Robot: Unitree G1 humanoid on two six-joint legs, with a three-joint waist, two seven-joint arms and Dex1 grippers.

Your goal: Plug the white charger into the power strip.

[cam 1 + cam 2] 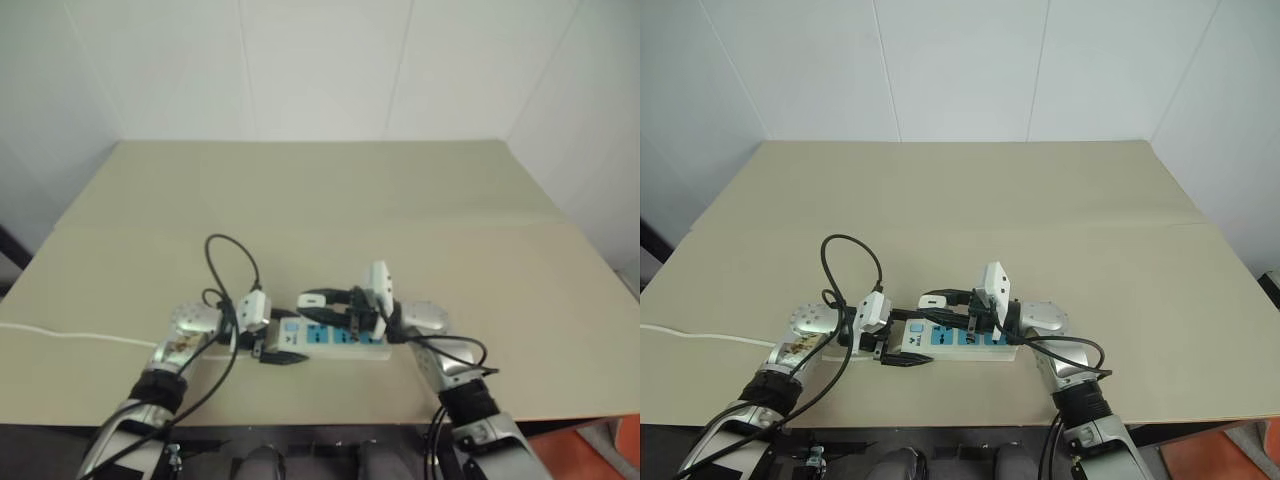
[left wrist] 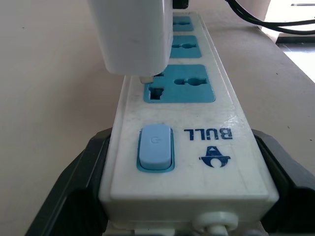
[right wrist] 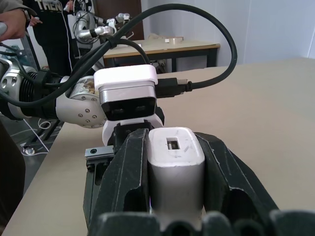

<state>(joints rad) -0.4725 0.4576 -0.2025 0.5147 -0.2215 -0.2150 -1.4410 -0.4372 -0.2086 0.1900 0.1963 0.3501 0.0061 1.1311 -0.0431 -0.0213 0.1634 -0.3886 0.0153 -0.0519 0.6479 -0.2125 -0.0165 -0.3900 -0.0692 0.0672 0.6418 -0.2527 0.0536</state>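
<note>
Here the beige table carries the power strip near its front edge, just before me. My left gripper clasps the strip's switch end, one black finger against each long side. My right gripper is clamped on the white charger, which hangs just above the blue socket nearest the switch, its prong tip at the slot.

Beige tabletop, wide and mostly bare. Power strip lies flat near front edge, lengthwise across. Thin white cord trails over tabletop toward left edge.
</note>
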